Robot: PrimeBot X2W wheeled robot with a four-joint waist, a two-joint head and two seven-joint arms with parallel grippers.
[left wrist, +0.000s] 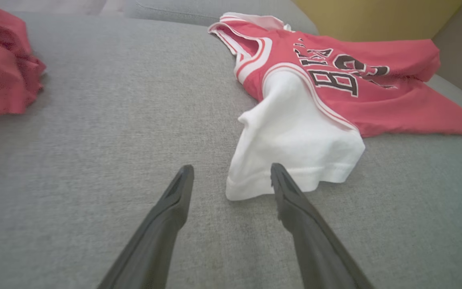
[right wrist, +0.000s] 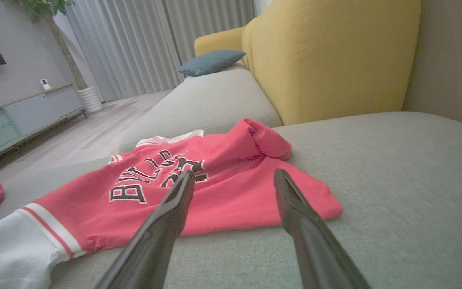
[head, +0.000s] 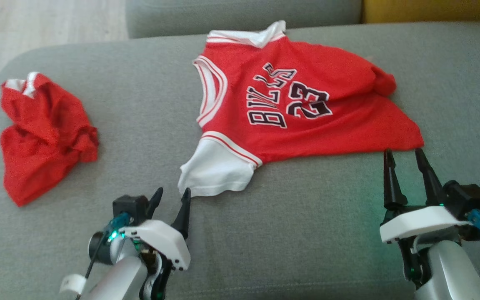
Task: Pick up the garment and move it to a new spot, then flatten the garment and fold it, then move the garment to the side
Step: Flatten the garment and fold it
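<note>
My left gripper (head: 173, 191) is open, with nothing between its two fingers. My right gripper (head: 402, 151) is open and empty too. Both hang low over the grey sofa seat (head: 306, 241), a wide cushion of woven cloth with a rounded corner on my left.

The garment (head: 306, 104) is a red jersey with black letters and the number 23. It lies on this seat in front of me, between the middle and the right side. It is spread only partly: the far right part is bunched into a fold. Its far white-trimmed edge reaches the gap to the next grey cushion (head: 240, 16). Its white sleeve (head: 217, 171) points toward me. The fingertips of my left gripper are just beside the hem of this sleeve, and I cannot tell if they touch it. The fingertips of my right gripper are just beside the near red corner of the garment.

A second red cloth (head: 44, 133) lies crumpled on the left part of the seat, well apart from the garment.

In the right wrist view a yellow backrest (right wrist: 331, 56) stands behind the seat, and further along lies a blue-green pillow (right wrist: 211, 61). Beyond are long pale curtains (right wrist: 142, 44), a light wooden floor (right wrist: 90, 132), a low cabinet (right wrist: 22, 116) with drawers by a grey wall, and a white plant pot (right wrist: 90, 99).
</note>
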